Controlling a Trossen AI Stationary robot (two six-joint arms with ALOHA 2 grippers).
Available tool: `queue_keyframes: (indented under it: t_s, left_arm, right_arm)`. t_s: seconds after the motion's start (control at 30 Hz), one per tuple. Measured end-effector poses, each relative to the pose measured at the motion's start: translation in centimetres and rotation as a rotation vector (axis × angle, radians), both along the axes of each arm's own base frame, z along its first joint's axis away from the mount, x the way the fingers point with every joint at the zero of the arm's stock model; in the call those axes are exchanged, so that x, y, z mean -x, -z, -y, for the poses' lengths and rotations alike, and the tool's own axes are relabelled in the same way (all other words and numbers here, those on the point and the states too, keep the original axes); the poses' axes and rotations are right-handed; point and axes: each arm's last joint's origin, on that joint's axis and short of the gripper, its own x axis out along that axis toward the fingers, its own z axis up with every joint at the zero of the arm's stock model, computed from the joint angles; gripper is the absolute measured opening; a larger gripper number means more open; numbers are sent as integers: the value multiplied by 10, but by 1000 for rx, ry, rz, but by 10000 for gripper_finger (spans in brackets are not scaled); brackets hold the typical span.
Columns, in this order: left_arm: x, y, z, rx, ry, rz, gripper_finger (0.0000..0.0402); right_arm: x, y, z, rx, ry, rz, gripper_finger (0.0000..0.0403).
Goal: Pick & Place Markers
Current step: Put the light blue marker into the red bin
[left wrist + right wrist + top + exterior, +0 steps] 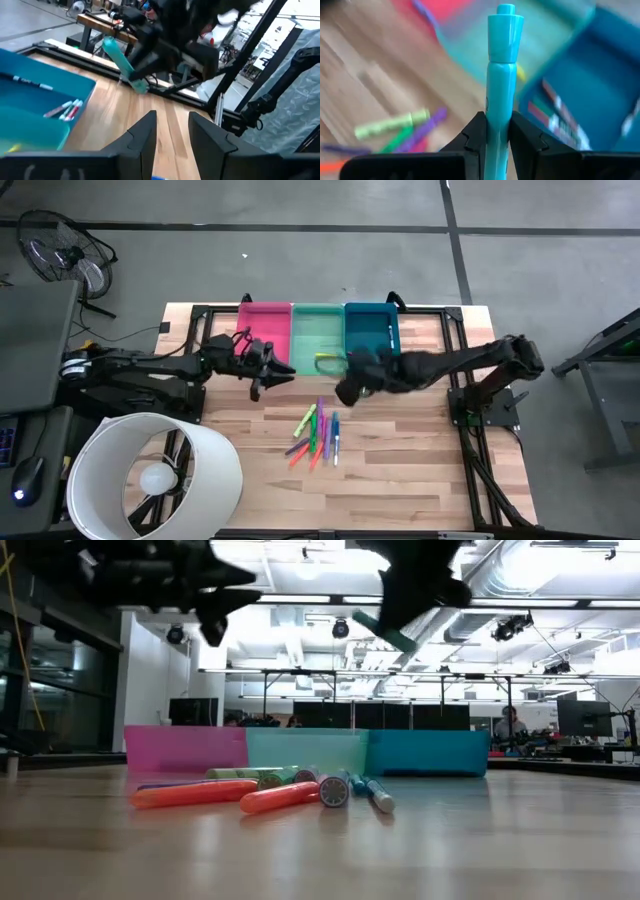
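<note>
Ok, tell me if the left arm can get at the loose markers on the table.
Probably yes. The left gripper hangs empty above the wood, and the loose markers lie uncovered; the right gripper is raised, holding a teal marker.

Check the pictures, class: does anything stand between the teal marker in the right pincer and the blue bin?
Nothing visible does. The right pincer holds the teal marker above the table, close to the blue bin, with only open air between.
</note>
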Motion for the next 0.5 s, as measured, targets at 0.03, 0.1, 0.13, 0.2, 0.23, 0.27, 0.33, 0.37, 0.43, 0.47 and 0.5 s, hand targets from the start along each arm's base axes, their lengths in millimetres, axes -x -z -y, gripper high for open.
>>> queue_keyframes:
  t_s: [0.03, 0.1, 0.13, 0.2, 0.23, 0.27, 0.33, 0.37, 0.43, 0.47, 0.5]
  left_arm:
    - [-6, -3, -1, -1, 0, -1, 111]
    - [-17, -9, -4, -2, -1, 0, 111]
    - [-23, -13, -5, 0, -10, 2, 111]
    - [-36, -21, -9, 4, -34, 12, 111]
    - [-43, -24, -11, 3, -45, 15, 111]
    - [-50, -27, -13, 3, -55, 17, 111]
    - [-63, -33, -16, 0, -81, 19, 111]
    - [-70, -37, -18, -2, -98, 28, 111]
    - [-81, -44, -21, -9, -127, 44, 111]
    - [-86, -47, -23, -15, -141, 50, 111]
    - [-90, -49, -24, -21, -155, 53, 111]
  right_arm:
    - [0, -7, 7, 25, -23, 33, 52]
    - [-1, -22, 21, 59, -82, 103, 52]
    - [-2, -30, 27, 71, -118, 143, 52]
    - [-2, -42, 37, 99, -189, 204, 52]
    - [-1, -46, 42, 111, -220, 224, 52]
    - [0, -51, 45, 123, -249, 240, 52]
    - [4, -59, 52, 139, -308, 271, 52]
    - [6, -62, 54, 145, -338, 281, 52]
    - [10, -69, 59, 157, -389, 303, 52]
    - [13, -72, 61, 163, -408, 311, 52]
    - [15, -75, 63, 166, -430, 317, 52]
